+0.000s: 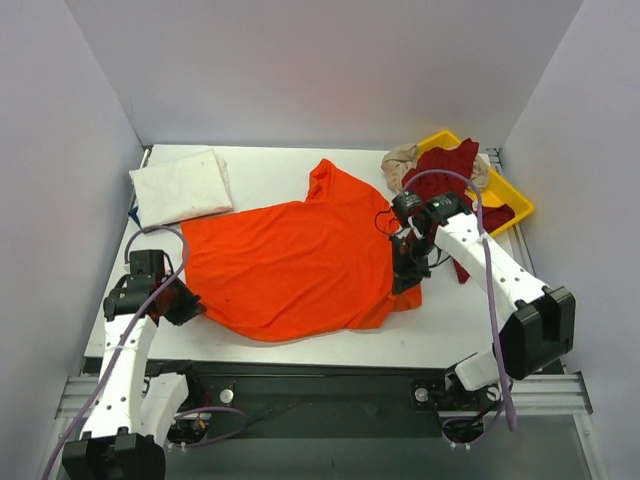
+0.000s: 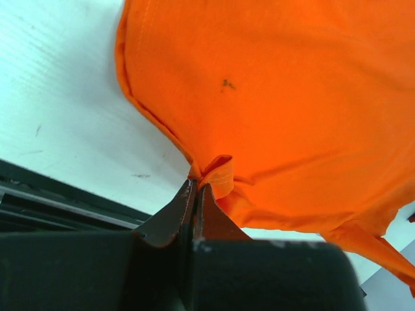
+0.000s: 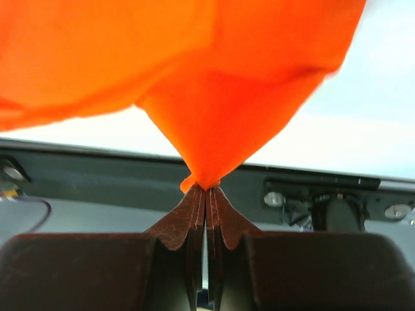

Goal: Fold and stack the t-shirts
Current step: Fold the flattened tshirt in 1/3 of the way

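Observation:
The bright orange t-shirt [image 1: 295, 255] lies spread across the middle of the table. My left gripper [image 1: 183, 303] is shut on its near-left hem; the left wrist view shows the hem [image 2: 217, 170] pinched at my fingertips [image 2: 196, 188]. My right gripper [image 1: 405, 275] is shut on the shirt's right edge and holds it lifted, the cloth [image 3: 227, 110] hanging from the tips [image 3: 206, 189]. A folded white t-shirt [image 1: 180, 187] lies at the back left. The dark red t-shirt [image 1: 450, 175] and the beige t-shirt [image 1: 400, 160] are heaped at the back right.
A yellow plastic tray [image 1: 510, 200] holds the heaped shirts at the back right corner. White walls close in the table on the left, back and right. The table's front edge and a black rail run just in front of both grippers.

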Controlling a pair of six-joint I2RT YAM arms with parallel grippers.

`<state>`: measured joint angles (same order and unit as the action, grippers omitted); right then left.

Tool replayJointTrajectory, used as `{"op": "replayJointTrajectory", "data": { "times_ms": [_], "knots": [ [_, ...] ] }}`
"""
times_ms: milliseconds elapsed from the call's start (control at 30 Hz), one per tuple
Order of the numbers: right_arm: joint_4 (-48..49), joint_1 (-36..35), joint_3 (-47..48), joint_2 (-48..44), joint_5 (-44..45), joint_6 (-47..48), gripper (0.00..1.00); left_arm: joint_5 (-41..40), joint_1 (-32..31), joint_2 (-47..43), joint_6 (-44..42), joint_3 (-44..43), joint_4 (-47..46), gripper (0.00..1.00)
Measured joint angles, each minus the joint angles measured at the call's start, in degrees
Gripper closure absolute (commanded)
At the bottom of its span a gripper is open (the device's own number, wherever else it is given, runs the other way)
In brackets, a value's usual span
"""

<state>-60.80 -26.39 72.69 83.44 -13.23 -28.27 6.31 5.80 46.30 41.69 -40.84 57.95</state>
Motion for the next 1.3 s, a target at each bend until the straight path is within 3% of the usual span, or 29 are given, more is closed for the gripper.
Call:
{"op": "replayJointTrajectory", "data": {
  "times_ms": [533, 800, 1300],
  "knots": [
    [3.63, 4.09, 26.62, 24.09, 0.68, 4.85, 1.00, 4.70, 7.61, 9.33, -3.23, 1.07, -11.41, 1.00],
    [3.32, 8.02, 37.97, 30.93, -1.11, 5.88, 1.00, 8.31, 12.74, 14.23, -6.12, 1.07, -14.25, 1.00],
    [2.71, 10.03, 47.87, 38.84, -3.13, 6.80, 1.00, 11.30, 19.45, 19.56, -9.49, 1.07, -16.02, 1.00]
  ]
}}
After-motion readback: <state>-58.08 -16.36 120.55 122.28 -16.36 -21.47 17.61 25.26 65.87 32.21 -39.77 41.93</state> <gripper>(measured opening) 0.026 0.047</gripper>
